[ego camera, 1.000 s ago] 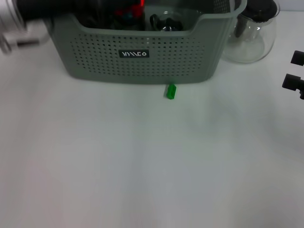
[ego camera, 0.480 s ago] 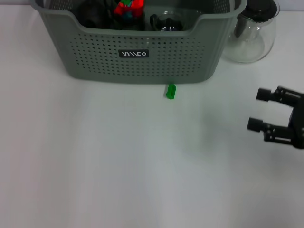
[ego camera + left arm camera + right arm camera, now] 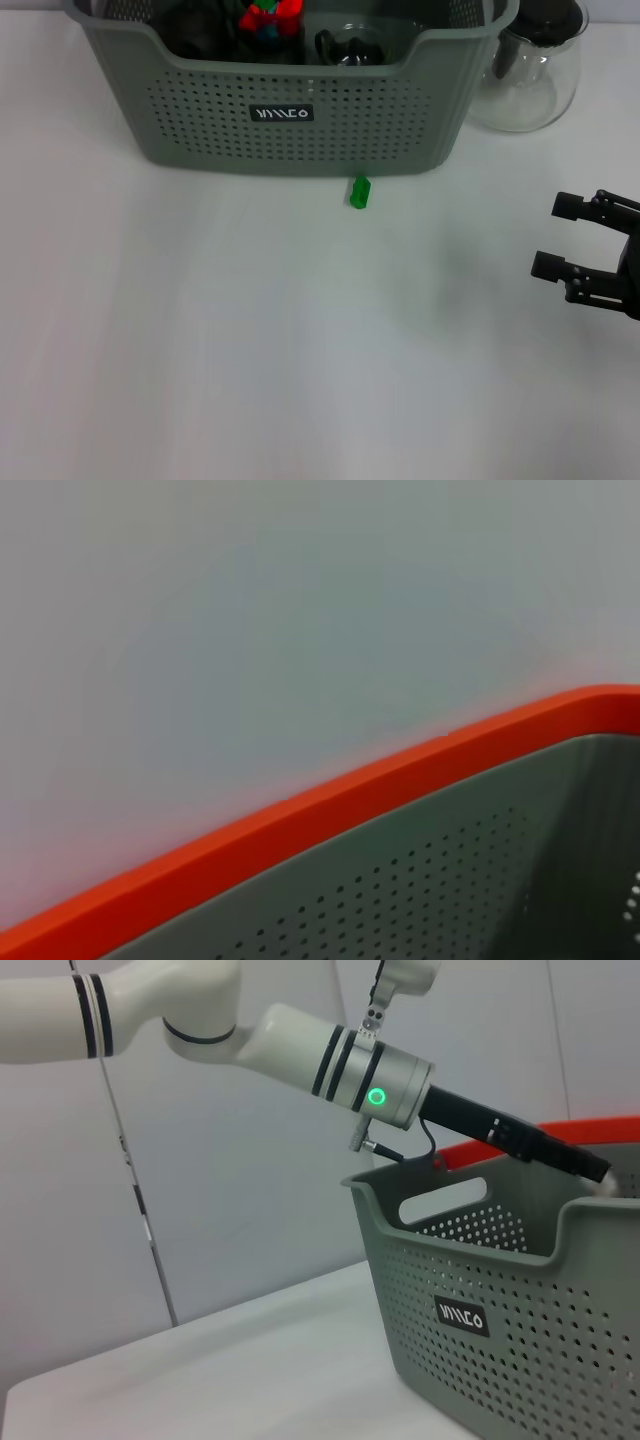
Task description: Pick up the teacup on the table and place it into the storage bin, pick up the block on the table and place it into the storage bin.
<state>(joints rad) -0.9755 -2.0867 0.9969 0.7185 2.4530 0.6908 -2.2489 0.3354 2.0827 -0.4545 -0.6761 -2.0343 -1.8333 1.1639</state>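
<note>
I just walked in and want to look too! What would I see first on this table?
First you'd spot the big grey-green storage bin at the far side of the white table, with red and dark things inside it. Right in front of it stands a tiny bright green block, alone on the table. The right gripper reaches in from the right with its black fingers apart, and a clear glass pitcher stands to the right of the bin.

The big grey-green plastic storage bin (image 3: 290,120) looks matt, and its sides are full of tiny round holes. The small green plastic block (image 3: 359,191) is smooth and a bit shiny. The clear round glass pitcher (image 3: 528,70) is glossy. The white table (image 3: 220,340) is smooth and dull. The white robot arm (image 3: 250,1035) looks smooth and shiny.
</note>
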